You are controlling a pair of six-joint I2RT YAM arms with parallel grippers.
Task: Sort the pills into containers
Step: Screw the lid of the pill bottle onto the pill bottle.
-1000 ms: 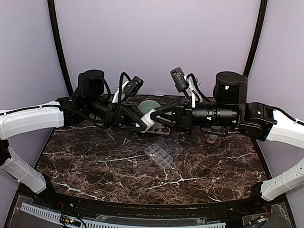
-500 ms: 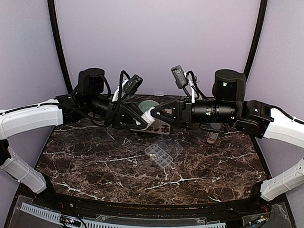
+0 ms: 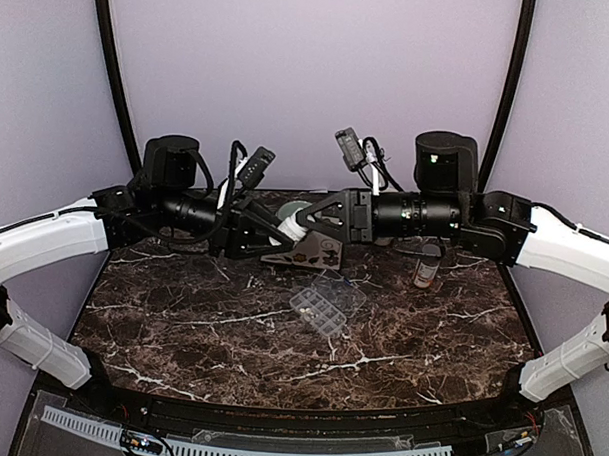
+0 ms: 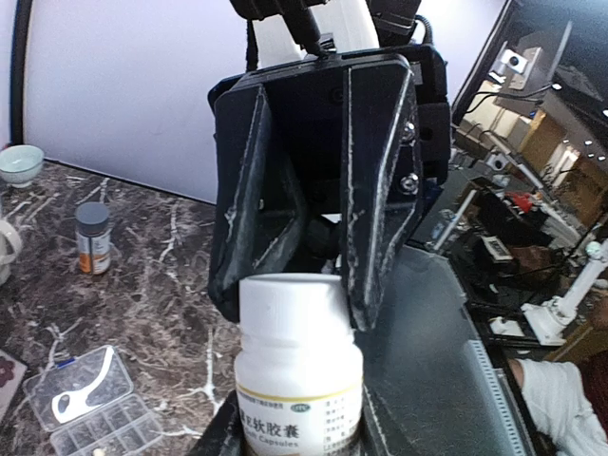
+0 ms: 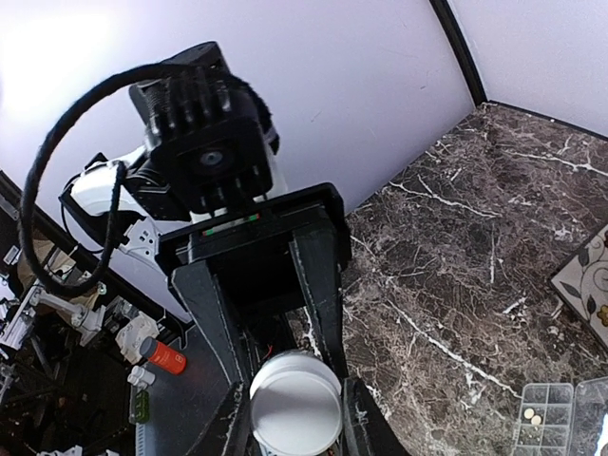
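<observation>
Over the last second both arms have carried their shared load toward 12 o'clock, uncovering more of the orange bottle (image 3: 427, 264) at 2 o'clock of the pill box (image 3: 322, 311). The left tool (image 3: 284, 237) stays clamped on the white bottle (image 4: 299, 380). The right tool (image 4: 299, 290) stays pinched shut on its cap (image 5: 295, 414). The cap looks still seated, so opening is probably only under way. The box lies open at mid-surface (image 3: 181, 324), with a couple of pills (image 5: 531, 416) in one compartment.
</observation>
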